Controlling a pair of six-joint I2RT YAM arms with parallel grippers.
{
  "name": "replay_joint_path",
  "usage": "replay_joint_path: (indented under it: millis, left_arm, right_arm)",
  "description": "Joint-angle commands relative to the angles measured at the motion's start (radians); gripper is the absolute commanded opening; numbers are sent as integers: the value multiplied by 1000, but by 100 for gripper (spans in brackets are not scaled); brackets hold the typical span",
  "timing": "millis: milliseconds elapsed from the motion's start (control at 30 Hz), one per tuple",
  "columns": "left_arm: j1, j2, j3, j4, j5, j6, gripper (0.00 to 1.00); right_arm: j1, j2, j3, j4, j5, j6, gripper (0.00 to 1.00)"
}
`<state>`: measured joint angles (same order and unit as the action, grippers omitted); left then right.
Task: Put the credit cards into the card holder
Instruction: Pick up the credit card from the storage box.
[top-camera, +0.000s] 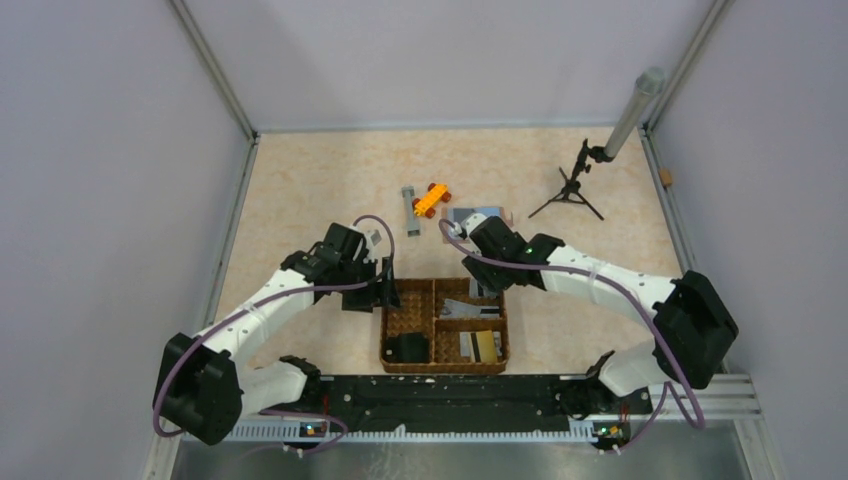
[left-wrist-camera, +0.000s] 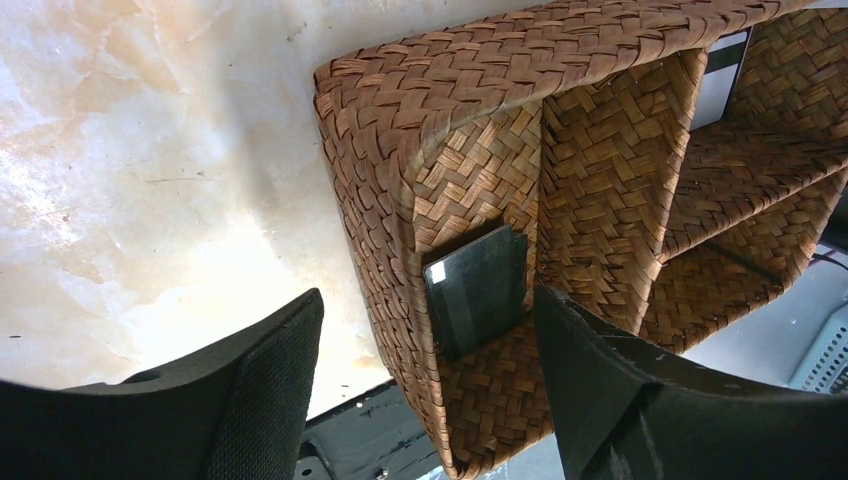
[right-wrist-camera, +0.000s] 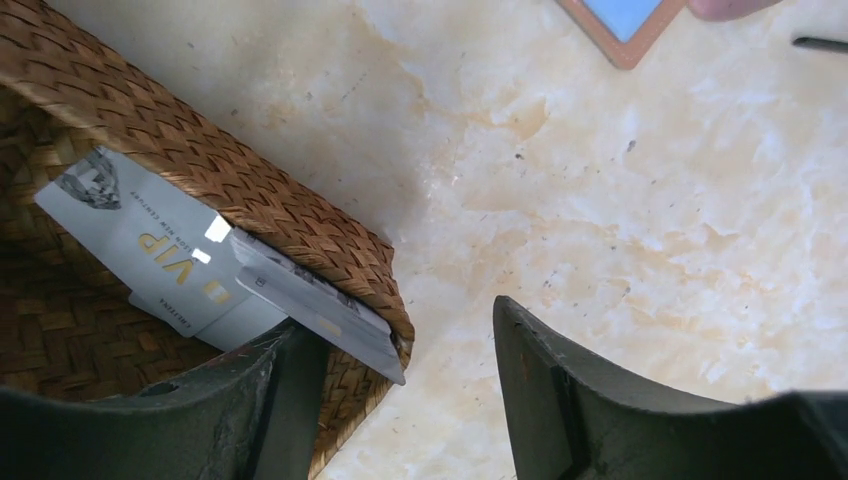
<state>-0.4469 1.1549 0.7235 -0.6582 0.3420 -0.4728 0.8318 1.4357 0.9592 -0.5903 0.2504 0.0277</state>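
Two stiff, slick silver plastic cards (right-wrist-camera: 170, 250) lean in the near-edge woven basket (right-wrist-camera: 200, 160), probably pinchable edgewise; left claw (left-wrist-camera: 428, 295) and right claw (right-wrist-camera: 400, 320) gape empty.

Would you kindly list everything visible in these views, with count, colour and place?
table: one, beige marbled, beneath everything
woven basket: one, brown, centre, near the arm bases
credit cards: several, grey, gold and white, basket's right compartments
card holder: one, black, basket's near-left compartment
flat framed object: one, brown rim, light blue inside, beyond the basket
toy car: one, orange, beyond the basket
cylinder: one, grey, left of the car
tripod: one, black with grey tube, far right
left gripper: open, at basket's left wall
right gripper: open, over basket's far-right corner
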Motion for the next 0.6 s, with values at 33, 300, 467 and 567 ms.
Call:
replay_joint_path:
  millis: [33, 300, 467, 567]
  left_arm:
    - [-3, 3, -5, 23, -13, 5, 77]
    - [-2, -1, 2, 8, -20, 8, 77]
    - [-2, -11, 27, -19, -27, 19, 77]
    - [-3, -22, 55, -44, -44, 31, 78]
  right_arm:
    - [10, -56, 72, -3, 29, -16, 54]
    - [10, -58, 73, 12, -45, -22, 34]
    - [15, -64, 116, -45, -64, -51, 22]
    - [24, -66, 154, -94, -61, -60, 15]
